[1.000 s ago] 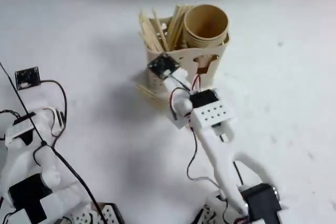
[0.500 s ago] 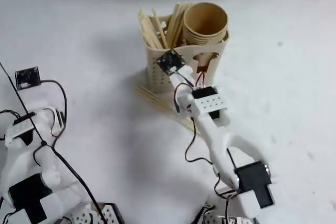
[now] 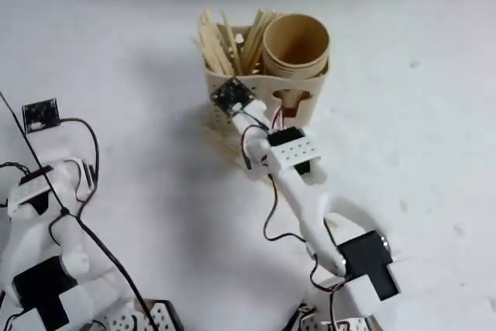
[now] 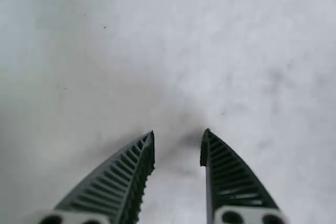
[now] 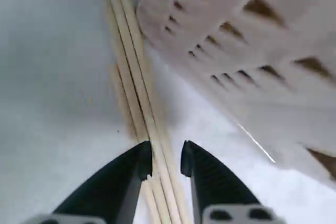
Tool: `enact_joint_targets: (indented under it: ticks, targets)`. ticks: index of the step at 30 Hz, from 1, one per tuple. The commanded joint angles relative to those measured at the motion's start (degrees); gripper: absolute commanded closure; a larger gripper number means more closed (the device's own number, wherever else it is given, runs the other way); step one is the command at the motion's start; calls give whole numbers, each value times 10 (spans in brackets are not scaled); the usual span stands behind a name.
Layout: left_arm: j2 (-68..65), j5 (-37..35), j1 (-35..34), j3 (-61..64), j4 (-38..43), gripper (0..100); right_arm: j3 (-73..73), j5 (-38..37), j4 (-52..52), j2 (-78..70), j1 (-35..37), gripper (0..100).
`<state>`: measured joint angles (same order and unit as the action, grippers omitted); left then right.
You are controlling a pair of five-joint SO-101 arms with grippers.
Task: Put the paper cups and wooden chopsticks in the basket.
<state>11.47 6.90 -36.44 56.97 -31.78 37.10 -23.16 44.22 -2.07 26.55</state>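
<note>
High view has the paper cups (image 3: 296, 39) stacked in the right half of the basket (image 3: 267, 91), with a bundle of wooden chopsticks (image 3: 221, 40) standing in its left half. That much looks done. A few loose chopsticks (image 5: 134, 77) lie flat on the counter (image 3: 116, 75), just beside the basket's near-left wall; these are what is left to put in. The right gripper (image 5: 165, 148) is low over them, its fingers slightly parted with the sticks running between and not clamped. The left gripper (image 4: 177, 140) hangs over bare counter at the near left, its fingers apart and holding nothing.
</note>
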Motion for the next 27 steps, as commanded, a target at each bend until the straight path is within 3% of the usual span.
enact_joint_targets:
  ticks: [1, 11, 17, 27]
  targets:
    - [4, -6, -7, -1, 6, 843, 4, -2, 17, -9, 7, 898]
    - [4, -6, -7, -1, 6, 843, 34, 33, 20, 150, 4, 897]
    - [4, -6, -7, -1, 6, 843, 135, -16, 8, 252, 14, 897]
    - [4, -6, -7, -1, 6, 843, 178, -32, -134, 169, 12, 897]
